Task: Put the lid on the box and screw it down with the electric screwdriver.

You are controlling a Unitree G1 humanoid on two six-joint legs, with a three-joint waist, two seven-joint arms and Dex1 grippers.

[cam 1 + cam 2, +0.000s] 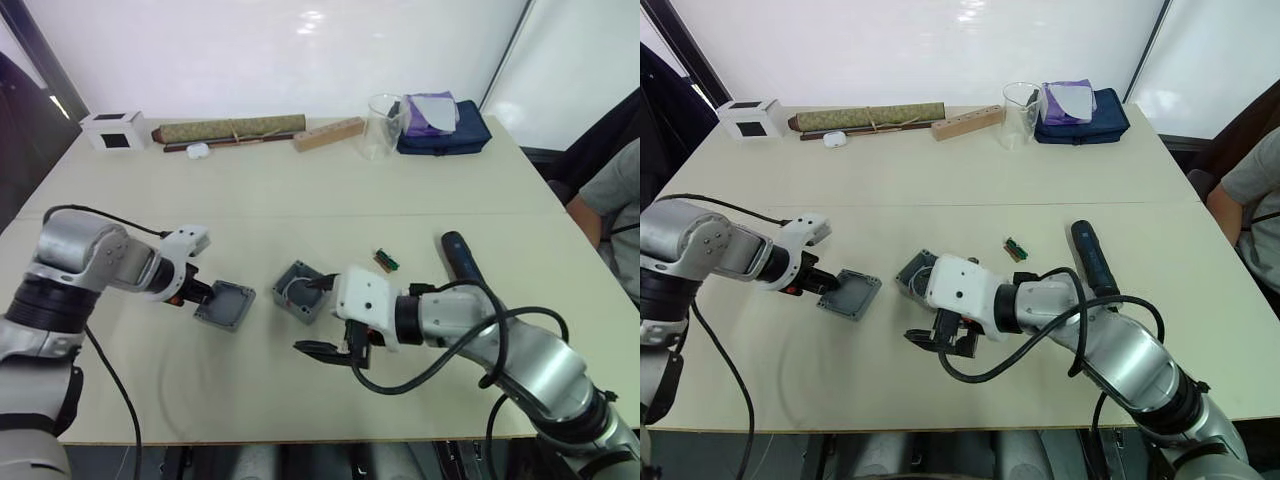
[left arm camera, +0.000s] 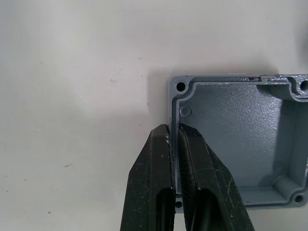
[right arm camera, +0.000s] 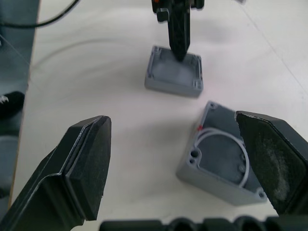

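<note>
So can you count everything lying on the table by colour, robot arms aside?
Grey: 2, the lid and the box.
White: 2, the cube and a small case.
Black and blue: 2, the screwdriver and the pouch.
Wood or brown: 2, the block and the rolled mat.
Clear: 1, the cup.
Green: 1, the bit holder.
Purple: 1, the cloth bundle on the pouch.
Total: 11

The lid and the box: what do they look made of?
The lid looks like cast metal with a matt grey finish: its inner face is grainy, with moulded corner posts. The box has the same grey, thick-walled look, probably cast metal too. The white ring inside it looks like plastic or rubber; I can't tell which.
</note>
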